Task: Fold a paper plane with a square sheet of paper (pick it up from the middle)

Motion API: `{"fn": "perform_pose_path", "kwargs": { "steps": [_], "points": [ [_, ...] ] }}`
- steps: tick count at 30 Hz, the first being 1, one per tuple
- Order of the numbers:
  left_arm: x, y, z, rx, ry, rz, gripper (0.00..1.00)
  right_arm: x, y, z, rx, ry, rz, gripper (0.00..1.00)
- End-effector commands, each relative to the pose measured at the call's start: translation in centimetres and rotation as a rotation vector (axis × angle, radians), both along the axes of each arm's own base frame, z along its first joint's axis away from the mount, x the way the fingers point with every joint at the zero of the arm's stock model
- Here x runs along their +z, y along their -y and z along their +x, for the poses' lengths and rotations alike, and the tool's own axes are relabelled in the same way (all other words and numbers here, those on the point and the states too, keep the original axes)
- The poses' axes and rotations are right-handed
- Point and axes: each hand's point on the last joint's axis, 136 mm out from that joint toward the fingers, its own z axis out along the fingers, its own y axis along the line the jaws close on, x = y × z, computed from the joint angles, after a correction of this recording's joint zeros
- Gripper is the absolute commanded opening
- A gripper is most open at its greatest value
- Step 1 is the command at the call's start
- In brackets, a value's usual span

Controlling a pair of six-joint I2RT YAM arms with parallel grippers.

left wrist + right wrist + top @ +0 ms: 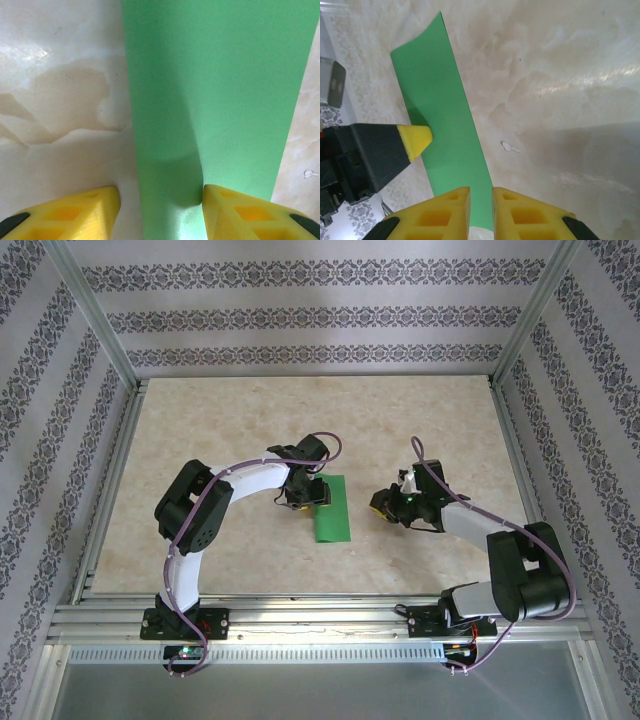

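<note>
From above, the left gripper (308, 502) is touching the left side of the green paper (333, 520), which lies flat on the table (230, 420) as a long thin strip. The right gripper (383, 508) sits low over the table, off to the right of the paper and well apart from it. Looking down the left gripper (160, 192), its two yellow fingers (75, 212) stand wide apart and squeeze nothing. One finger is on the bare table just left of the paper. The other is on top of the paper (225, 75), and between them the paper bulges up a little. Looking down the right gripper (481, 192), its yellow fingers (530, 217) are nearly together with only a thin crack left, and nothing is in the crack. The paper (445, 125) stretches away in front of it, up and to the left. A yellow fingertip (415, 139) of the other gripper touches the paper's left edge. A tiny white speck (509, 146) lies on the table just right of the paper.
</note>
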Motion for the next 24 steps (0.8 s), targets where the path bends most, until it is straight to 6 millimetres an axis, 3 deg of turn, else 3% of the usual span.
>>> {"fn": "perform_pose_path", "kwargs": {
  "steps": [1,10,24],
  "points": [
    [-3.7,-2.7,-0.6,0.031,-0.040,0.135,0.49,0.5,-1.0,0.3,0.049,0.027,0.010,0.18],
    [-3.7,-2.7,-0.6,0.028,-0.041,0.131,0.49,-0.3,-4.4,0.6,0.167,0.040,-0.049,0.00],
    [-3.8,-2.7,-0.6,0.033,-0.040,0.128,0.49,-2.5,-7.3,2.7,0.229,0.025,-0.163,0.00]
  ]
}}
